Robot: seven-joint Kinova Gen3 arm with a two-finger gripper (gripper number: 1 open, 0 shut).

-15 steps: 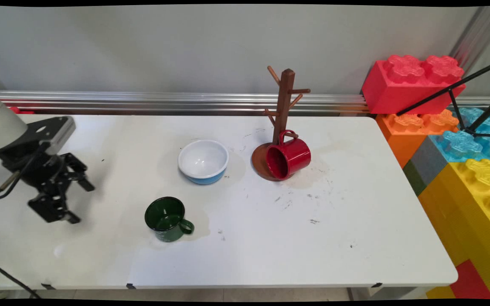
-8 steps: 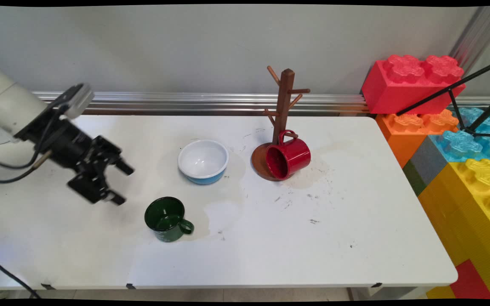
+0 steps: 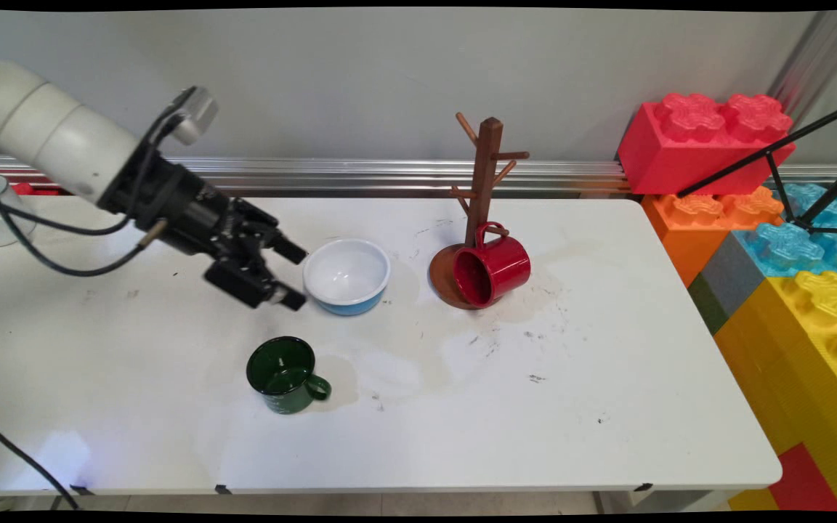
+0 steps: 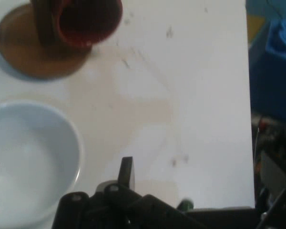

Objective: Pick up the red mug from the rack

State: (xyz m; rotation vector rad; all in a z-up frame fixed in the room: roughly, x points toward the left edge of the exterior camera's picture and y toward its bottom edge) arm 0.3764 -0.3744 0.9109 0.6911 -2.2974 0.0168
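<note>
My gripper (image 3: 293, 277) hangs open just left of a white bowl with a blue outside (image 3: 347, 274), with nothing between its fingers. It points right, toward the bowl's near-left rim, and does not touch it. A dark green mug (image 3: 284, 374) stands upright on the table below the gripper, handle to the right. Further right, a red mug (image 3: 492, 267) hangs tilted from a low peg of a brown wooden mug tree (image 3: 487, 167). The hand view shows the bowl (image 4: 24, 162) at lower left, the red mug (image 4: 88, 19) and the tree's round base (image 4: 19, 55) at top left, and both fingers (image 4: 126, 171).
Large toy bricks, red (image 3: 702, 142), orange, blue and yellow (image 3: 803, 341), are stacked past the table's right edge, with thin black tripod legs (image 3: 774, 156) in front. An aluminium rail (image 3: 360, 174) runs along the back. The white table (image 3: 571, 407) has scuff marks.
The arm has swung from the table's near left up and to the right, bringing the open gripper beside the bowl. The mugs, bowl and tree have stayed put.
</note>
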